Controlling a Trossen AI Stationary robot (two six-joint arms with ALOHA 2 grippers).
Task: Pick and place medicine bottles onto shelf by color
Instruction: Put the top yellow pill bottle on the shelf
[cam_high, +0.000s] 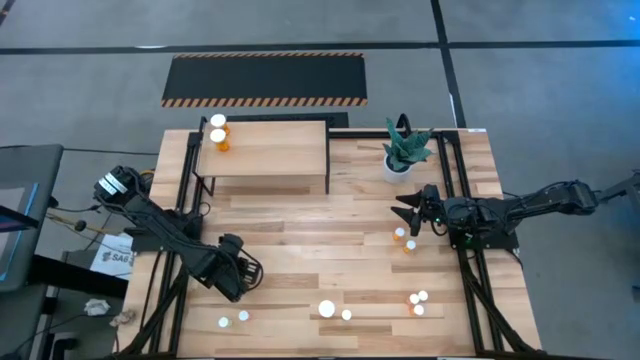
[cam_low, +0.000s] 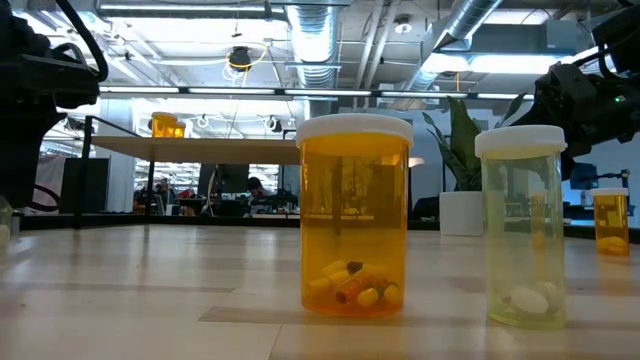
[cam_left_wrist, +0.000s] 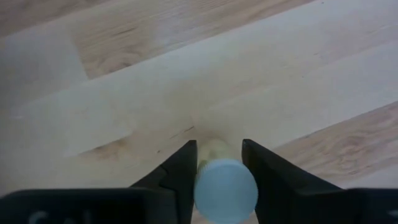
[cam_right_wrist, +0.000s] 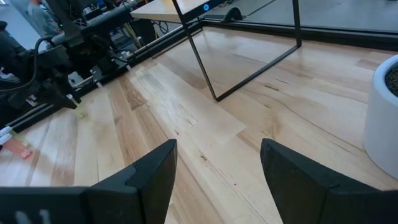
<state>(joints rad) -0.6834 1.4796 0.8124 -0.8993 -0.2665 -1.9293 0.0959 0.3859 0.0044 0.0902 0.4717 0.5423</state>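
Near edge of the bench (cam_high: 300, 250), 6 to 7 o'clock: two small white-capped bottles (cam_high: 232, 319) and, toward centre, a larger-capped bottle (cam_high: 327, 310) with a small one beside it; in the low view the nearest pair reads as an orange bottle (cam_low: 355, 215) holding mixed pills and a yellowish bottle (cam_low: 521, 225) holding white tablets. At 5 o'clock — a cluster of three small bottles (cam_high: 417, 302). Left end effector (cam_left_wrist: 219, 163), 8 o'clock: fingers closed against a pale, white-capped bottle (cam_left_wrist: 225, 190) standing on the planks, one finger either side and touching it. Right end effector (cam_right_wrist: 217, 163), 3 o'clock: jaws spread wide, holding nothing, above bare wood; two small bottles (cam_high: 405, 239) stand just beside it. Potted plant (cam_high: 403, 150) in a white pot, 1 o'clock. Shelf (cam_high: 265, 150), 11 to 12 o'clock — two orange bottles (cam_high: 218, 132) on its far-left corner. Beyond the bench, 12 o'clock: black mat (cam_high: 265, 79) with striped edges.
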